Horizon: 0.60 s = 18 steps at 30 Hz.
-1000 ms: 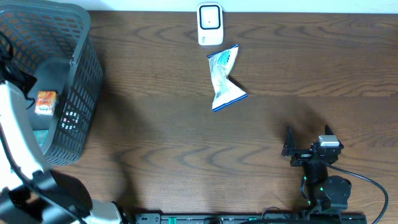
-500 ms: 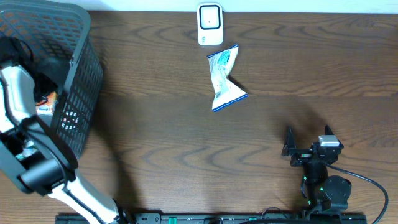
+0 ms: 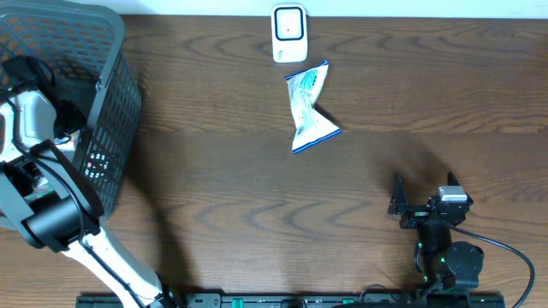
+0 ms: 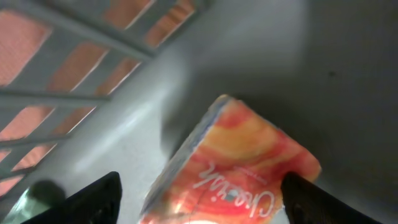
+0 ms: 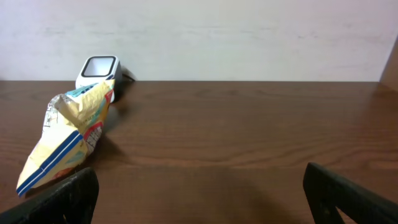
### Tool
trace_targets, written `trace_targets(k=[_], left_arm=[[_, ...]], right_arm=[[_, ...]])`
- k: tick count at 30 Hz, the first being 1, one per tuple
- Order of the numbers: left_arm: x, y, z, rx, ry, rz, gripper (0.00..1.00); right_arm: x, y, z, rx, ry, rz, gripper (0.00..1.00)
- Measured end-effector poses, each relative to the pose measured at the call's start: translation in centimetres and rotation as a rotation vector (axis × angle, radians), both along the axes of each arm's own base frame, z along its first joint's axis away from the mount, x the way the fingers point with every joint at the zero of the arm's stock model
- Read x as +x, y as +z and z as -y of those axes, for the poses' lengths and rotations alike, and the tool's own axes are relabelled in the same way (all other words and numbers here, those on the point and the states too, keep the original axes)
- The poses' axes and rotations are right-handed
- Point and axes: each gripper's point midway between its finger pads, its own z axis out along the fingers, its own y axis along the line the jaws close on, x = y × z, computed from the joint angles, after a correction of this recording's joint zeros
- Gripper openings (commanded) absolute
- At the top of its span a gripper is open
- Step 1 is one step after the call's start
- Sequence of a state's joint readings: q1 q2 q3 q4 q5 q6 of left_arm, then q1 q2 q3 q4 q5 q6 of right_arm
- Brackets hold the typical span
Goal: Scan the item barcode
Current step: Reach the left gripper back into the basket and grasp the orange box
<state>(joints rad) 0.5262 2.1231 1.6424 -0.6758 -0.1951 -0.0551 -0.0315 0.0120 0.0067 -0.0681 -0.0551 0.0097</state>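
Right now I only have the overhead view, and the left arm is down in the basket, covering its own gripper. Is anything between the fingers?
Observer: Yes. The left wrist view shows an orange packet lying in the basket, between the left gripper's open jaws.
Operator: Is it gripped?
Observer: Not that I can see. The jaws stand wide, one on each side of it. Whether either touches it I cannot tell.
Operator: Does the right wrist camera see the scanner?
Observer: Yes, at far left. The snack bag lies in front of the scanner and hides its lower part.
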Motion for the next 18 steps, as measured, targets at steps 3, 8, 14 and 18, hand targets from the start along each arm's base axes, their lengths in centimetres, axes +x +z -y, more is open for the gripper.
trace_targets(k=[3, 8, 14, 18], left_arm=[[0.4, -0.3, 0.5, -0.029, -0.024, 0.013, 0.77], [1.0, -1.5, 1.7, -0.097, -0.059, 0.023, 0.5], [1.1, -1.8, 2.5, -0.134, -0.079, 0.027, 0.22], [1.1, -1.6, 2.6, -0.139, -0.065, 0.033, 0.09]], right_arm=[[0.0, 0.0, 0.0, 0.0, 0.0, 0.0, 0.99], [0.0, 0.0, 0.0, 0.0, 0.0, 0.0, 0.99], [0.0, 0.0, 0.0, 0.0, 0.0, 0.0, 0.99], [0.0, 0.0, 0.0, 0.0, 0.0, 0.0, 0.99]])
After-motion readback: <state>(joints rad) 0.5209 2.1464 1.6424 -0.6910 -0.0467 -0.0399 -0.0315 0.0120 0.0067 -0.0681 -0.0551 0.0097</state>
